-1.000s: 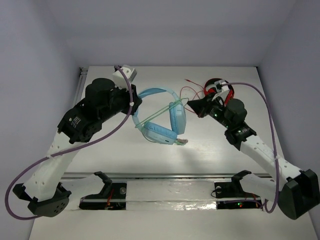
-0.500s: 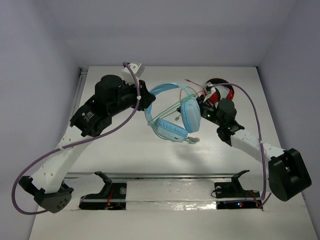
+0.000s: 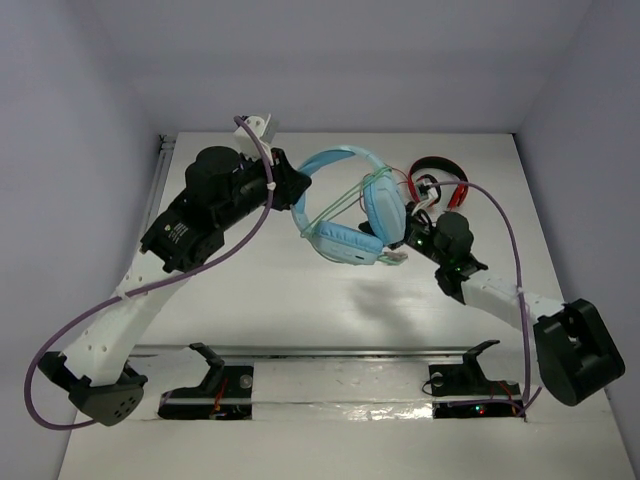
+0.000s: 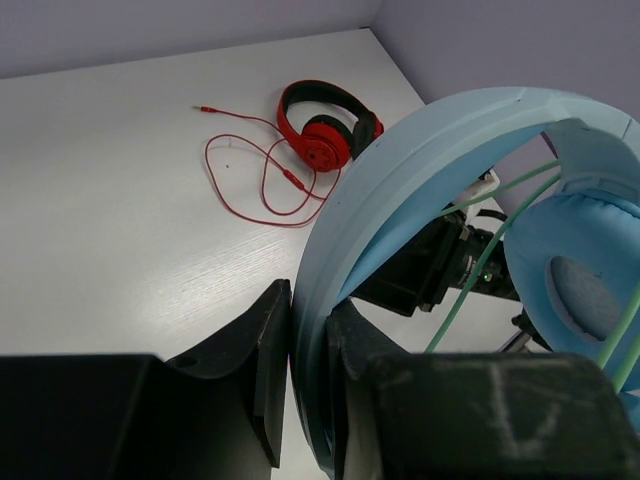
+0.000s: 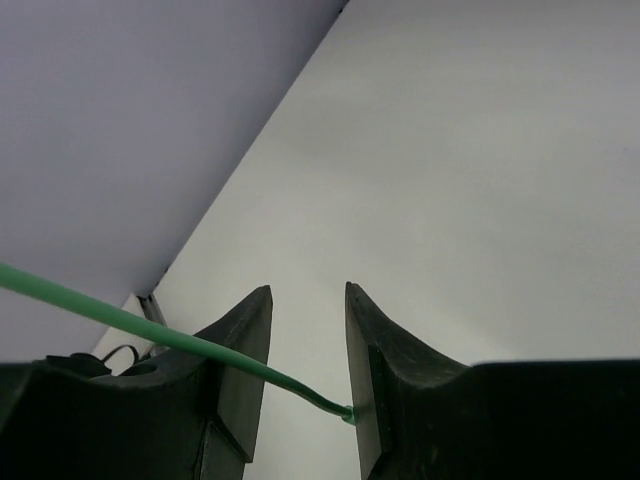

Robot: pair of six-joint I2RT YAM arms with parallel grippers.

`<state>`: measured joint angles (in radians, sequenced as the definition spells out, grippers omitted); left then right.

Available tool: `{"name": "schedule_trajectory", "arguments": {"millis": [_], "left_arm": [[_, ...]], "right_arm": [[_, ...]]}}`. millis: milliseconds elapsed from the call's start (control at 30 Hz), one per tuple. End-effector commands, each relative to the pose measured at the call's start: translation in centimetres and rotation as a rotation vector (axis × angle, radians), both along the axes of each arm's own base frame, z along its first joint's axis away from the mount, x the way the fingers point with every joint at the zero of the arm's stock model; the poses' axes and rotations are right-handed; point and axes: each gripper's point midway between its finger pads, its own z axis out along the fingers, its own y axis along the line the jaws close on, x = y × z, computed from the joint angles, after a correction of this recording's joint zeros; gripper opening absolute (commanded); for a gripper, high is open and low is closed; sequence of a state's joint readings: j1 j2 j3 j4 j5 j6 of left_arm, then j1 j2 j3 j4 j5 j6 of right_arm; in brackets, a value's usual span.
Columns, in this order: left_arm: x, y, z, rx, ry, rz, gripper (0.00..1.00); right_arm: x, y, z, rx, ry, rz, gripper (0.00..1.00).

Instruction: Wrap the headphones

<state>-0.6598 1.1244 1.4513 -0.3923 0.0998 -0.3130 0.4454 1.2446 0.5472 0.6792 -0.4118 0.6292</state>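
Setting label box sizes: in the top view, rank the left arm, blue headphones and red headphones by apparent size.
1. left arm
2. blue headphones, probably held up nearer the camera
3. red headphones

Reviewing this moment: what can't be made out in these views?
Right claw: top view, hidden behind the blue headphones.
Green cable: right wrist view, whether the claw pinches it; the contact point is too dark and small.
Red headphones: top view, partly covered by the right arm.
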Motion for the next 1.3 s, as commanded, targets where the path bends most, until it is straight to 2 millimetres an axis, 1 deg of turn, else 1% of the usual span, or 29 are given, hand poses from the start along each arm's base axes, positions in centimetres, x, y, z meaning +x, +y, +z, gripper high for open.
{"name": "schedule_trajectory", "arguments": {"millis": [0, 67, 100, 200, 267, 333, 367, 400, 433, 467, 500, 533, 600, 633, 667, 700, 733, 900, 933, 967, 1000, 1033, 1067, 1100, 1133, 1167, 1200, 1233, 1267], "left_arm": [[0.0, -0.4, 5.6, -0.188, -0.104, 0.012, 0.00], [0.2, -0.9, 5.3, -0.190, -0.097, -0.003, 0.00], [0.3, -0.9, 5.3, -0.190, -0.095, -0.001, 0.00], [0.8, -0.8, 4.8, -0.204, -0.086, 0.026, 0.00], [1.7, -0.5, 4.5, -0.245, -0.069, 0.071, 0.00], [2.6, -0.8, 4.1, -0.313, -0.064, 0.103, 0.00], [2.8, -0.7, 3.9, -0.348, -0.052, 0.123, 0.00], [3.3, -0.4, 4.2, -0.441, -0.026, 0.172, 0.00], [4.2, 0.3, 3.9, -0.516, -0.044, 0.235, 0.00], [4.7, 0.7, 3.5, -0.565, -0.035, 0.270, 0.00], [5.1, 1.0, 3.5, -0.613, -0.034, 0.299, 0.00], [6.0, 1.7, 3.2, -0.698, -0.035, 0.361, 0.00], [6.7, 2.1, 2.8, -0.775, -0.028, 0.401, 0.00], [7.6, 2.7, 2.3, -0.820, -0.041, 0.454, 0.00], [8.0, 2.9, 2.0, -0.836, -0.038, 0.478, 0.00], [8.2, 3.0, 1.9, -0.856, -0.040, 0.491, 0.00], [8.8, 3.8, 1.6, -0.873, -0.065, 0.543, 0.00], [10.0, 6.0, 0.2, -0.886, -0.118, 0.681, 0.00], [10.2, 6.4, -0.6, -0.888, -0.125, 0.711, 0.00], [10.3, 6.7, -0.9, -0.882, -0.131, 0.730, 0.00], [10.4, 6.9, -1.2, -0.868, -0.140, 0.746, 0.00], [10.5, 7.0, -2.1, -0.859, -0.136, 0.758, 0.00], [10.7, 6.9, -2.8, -0.851, -0.130, 0.761, 0.00], [10.7, 6.5, -3.3, -0.840, -0.128, 0.754, 0.00], [10.7, 6.5, -4.4, -0.824, -0.125, 0.761, 0.00], [10.6, 6.2, -5.3, -0.806, -0.114, 0.761, 0.00], [10.5, 6.0, -6.0, -0.791, -0.107, 0.762, 0.00], [10.3, 6.5, -7.4, -0.763, -0.111, 0.778, 0.00], [9.9, 6.9, -7.6, -0.763, -0.118, 0.785, 0.00]], "right_arm": [[0.4, -1.4, 1.8, 0.069, -0.015, -0.100, 0.42], [0.5, -2.3, 1.8, 0.070, 0.000, -0.151, 0.42], [0.5, -2.5, 2.0, 0.073, -0.004, -0.161, 0.39], [0.4, -2.9, 2.5, 0.095, 0.006, -0.184, 0.08], [0.4, -2.5, 2.4, 0.125, 0.036, -0.173, 0.05], [0.0, -1.2, 2.1, 0.134, 0.061, -0.144, 0.01], [-0.1, -0.5, 2.3, 0.143, 0.067, -0.133, 0.00], [-0.5, 0.9, 1.5, 0.134, 0.095, -0.104, 0.00], [-0.5, 1.5, 1.3, 0.138, 0.110, -0.095, 0.00], [-0.8, 2.3, 1.8, 0.166, 0.116, -0.075, 0.00], [-1.0, 2.9, 1.6, 0.176, 0.129, -0.066, 0.00], [-1.6, 3.8, 1.7, 0.190, 0.137, -0.050, 0.00], [-2.2, 4.6, 2.4, 0.240, 0.168, -0.031, 0.00], [-2.7, 5.0, 2.6, 0.264, 0.184, -0.013, 0.00], [-2.9, 5.1, 3.7, 0.330, 0.204, 0.001, 0.00], [-3.3, 5.4, 4.0, 0.359, 0.222, 0.019, 0.00], [-3.8, 5.6, 5.1, 0.434, 0.248, 0.052, 0.00], [-6.5, 6.9, 6.7, 0.629, 0.346, 0.203, 0.00], [-7.2, 7.3, 6.8, 0.649, 0.362, 0.241, 0.00], [-7.8, 7.5, 7.9, 0.698, 0.362, 0.287, 0.00], [-8.4, 8.6, 7.0, 0.695, 0.404, 0.317, 0.00], [-8.7, 8.9, 7.0, 0.717, 0.422, 0.329, 0.00], [-9.3, 9.2, 7.9, 0.766, 0.425, 0.367, 0.00], [-9.7, 10.3, 7.1, 0.764, 0.461, 0.388, 0.00], [-10.0, 10.7, 7.2, 0.782, 0.475, 0.404, 0.00], [-10.6, 10.8, 8.1, 0.825, 0.480, 0.441, 0.00], [-10.7, 11.1, 8.2, 0.841, 0.484, 0.459, 0.00], [-11.1, 11.4, 8.6, 0.857, 0.492, 0.480, 0.00], [-11.1, 11.3, 9.0, 0.879, 0.495, 0.491, 0.00]]}}
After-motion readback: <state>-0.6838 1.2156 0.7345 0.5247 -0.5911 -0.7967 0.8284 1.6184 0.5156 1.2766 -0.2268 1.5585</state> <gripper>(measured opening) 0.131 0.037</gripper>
